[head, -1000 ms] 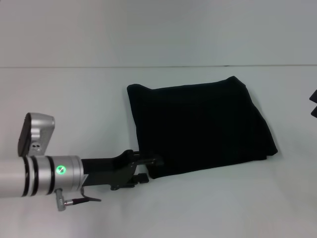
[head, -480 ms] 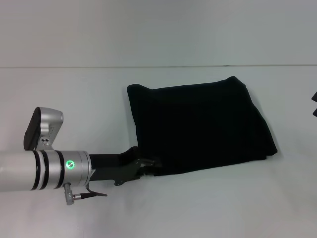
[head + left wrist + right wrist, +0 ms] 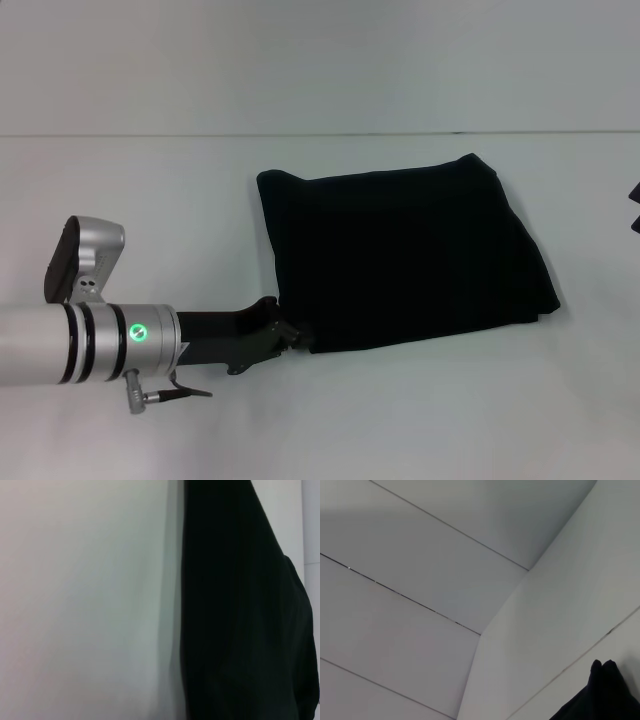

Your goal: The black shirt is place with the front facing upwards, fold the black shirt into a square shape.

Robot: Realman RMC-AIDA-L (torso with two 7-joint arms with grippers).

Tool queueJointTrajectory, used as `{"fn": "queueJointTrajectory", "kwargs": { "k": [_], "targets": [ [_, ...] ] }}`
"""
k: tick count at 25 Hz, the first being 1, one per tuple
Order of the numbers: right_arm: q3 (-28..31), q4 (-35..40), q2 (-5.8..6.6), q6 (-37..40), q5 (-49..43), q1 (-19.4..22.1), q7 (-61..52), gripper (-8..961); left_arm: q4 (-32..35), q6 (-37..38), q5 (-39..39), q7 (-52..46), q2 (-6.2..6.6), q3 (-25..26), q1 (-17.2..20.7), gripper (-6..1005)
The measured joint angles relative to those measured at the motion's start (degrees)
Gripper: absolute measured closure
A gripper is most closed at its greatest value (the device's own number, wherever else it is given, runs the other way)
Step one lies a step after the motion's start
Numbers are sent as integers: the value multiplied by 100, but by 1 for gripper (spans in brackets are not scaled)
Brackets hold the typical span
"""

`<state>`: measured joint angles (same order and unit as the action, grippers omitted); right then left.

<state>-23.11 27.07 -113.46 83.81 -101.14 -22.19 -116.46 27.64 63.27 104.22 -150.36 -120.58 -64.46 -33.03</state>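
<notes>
The black shirt (image 3: 400,255) lies folded into a rough rectangle on the white table (image 3: 150,220), a little right of centre. No letters or label show on it. My left gripper (image 3: 292,335) reaches in from the lower left and meets the shirt's near left corner. In the left wrist view the shirt (image 3: 240,610) fills one side, with its straight folded edge against the bare table (image 3: 85,600). My right gripper (image 3: 635,195) shows only as a dark sliver at the right edge of the head view, away from the shirt.
The table's far edge (image 3: 200,135) meets a pale wall. The right wrist view shows white wall panels (image 3: 420,580) and a small dark shape (image 3: 600,690) in one corner.
My left gripper has closed at the shirt's near left corner. The shirt itself has not shifted.
</notes>
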Motion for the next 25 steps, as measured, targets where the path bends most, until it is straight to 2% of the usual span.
{"fn": "queueJointTrajectory", "kwargs": {
  "k": [4, 11, 17, 23, 25],
  "targets": [
    [1, 0, 0, -6, -1, -2, 0, 153, 210, 120, 197, 37, 17, 37, 157, 953],
    [0, -12, -1, -31, 4, -12, 0, 153, 778, 555, 334, 111, 72, 614, 934, 954],
    [0, -42, -24, -88, 18, -38, -1, 153, 778, 829, 521, 366, 94, 1110, 1036, 931],
    [0, -50, -27, -93, 26, -78, -8, 154, 778, 932, 669, 391, 97, 1197, 1057, 909],
    [-6, -52, -24, -94, 17, -83, -8, 154, 723, 1024, 683, 428, 134, 1263, 1037, 902]
  ]
}}
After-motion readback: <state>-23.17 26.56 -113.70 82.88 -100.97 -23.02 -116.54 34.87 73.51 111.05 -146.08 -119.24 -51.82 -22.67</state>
